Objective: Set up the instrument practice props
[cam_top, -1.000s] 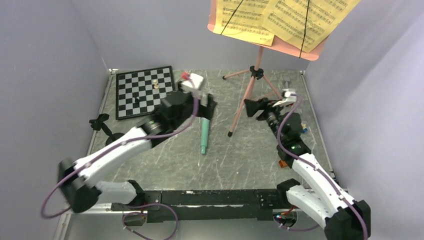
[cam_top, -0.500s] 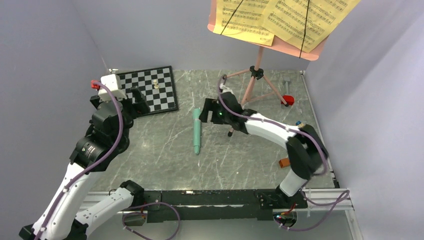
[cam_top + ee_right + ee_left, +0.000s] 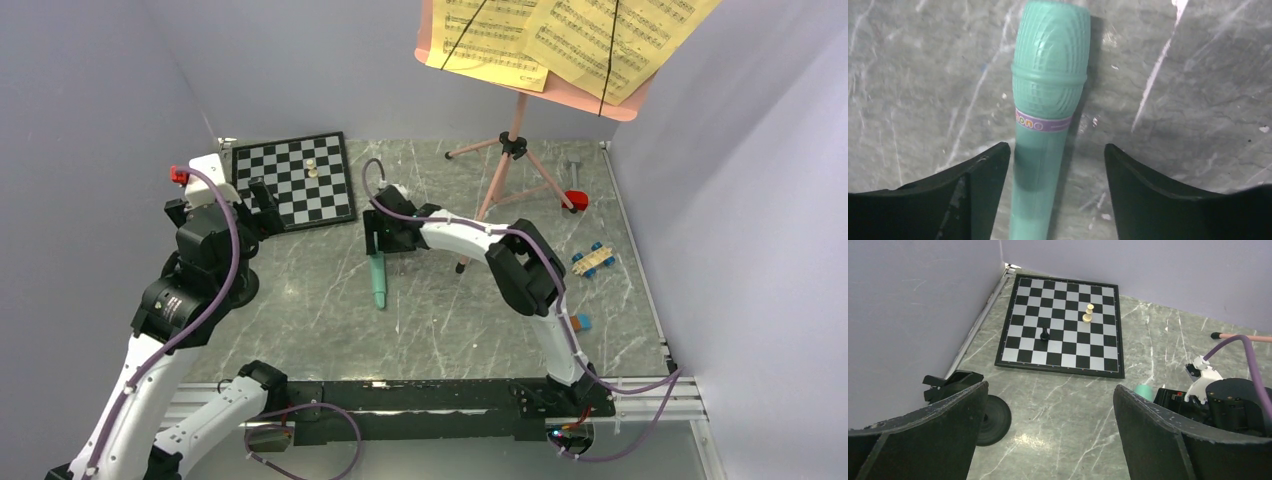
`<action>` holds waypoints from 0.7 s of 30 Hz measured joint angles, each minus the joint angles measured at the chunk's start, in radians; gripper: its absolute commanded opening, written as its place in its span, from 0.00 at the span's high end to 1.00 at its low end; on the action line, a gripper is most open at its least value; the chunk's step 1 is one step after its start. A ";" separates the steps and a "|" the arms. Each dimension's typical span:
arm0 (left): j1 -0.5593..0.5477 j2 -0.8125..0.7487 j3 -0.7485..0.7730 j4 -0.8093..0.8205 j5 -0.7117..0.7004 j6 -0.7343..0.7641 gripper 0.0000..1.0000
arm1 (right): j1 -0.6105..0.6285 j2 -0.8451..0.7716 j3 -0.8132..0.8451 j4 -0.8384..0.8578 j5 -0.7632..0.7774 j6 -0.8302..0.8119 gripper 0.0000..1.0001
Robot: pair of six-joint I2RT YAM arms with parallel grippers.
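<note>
Right wrist view shows the right gripper (image 3: 1055, 165) with its jaws spread, straddling the handle of the mint-green ribbed plastic microphone tube (image 3: 1050, 95). The tube lies flat near the middle of the grey marbled table (image 3: 450, 320), not yet clamped, which suggests a pickup. At the left edge, the left gripper (image 3: 1050, 390) hangs wide open and empty over the small black round-base stand (image 3: 997, 418), probably ready to steady it. Beyond, a black-and-white chessboard (image 3: 1063, 325) fills the far-left corner. At the far edge, the pink perforated music stand on thin tripod legs (image 3: 513, 125) holds yellow printed sheet-music pages (image 3: 590, 40).
</note>
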 measured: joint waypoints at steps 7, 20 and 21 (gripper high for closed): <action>0.036 -0.006 0.000 0.000 0.010 0.009 0.01 | 0.068 0.064 0.117 -0.055 0.153 -0.066 0.93; 0.211 0.146 0.029 -0.060 -0.005 0.038 0.01 | 0.024 -0.229 -0.301 0.077 0.049 -0.113 1.00; 0.225 0.157 0.025 -0.064 0.005 0.058 0.01 | 0.017 -0.255 -0.321 0.078 0.036 -0.116 1.00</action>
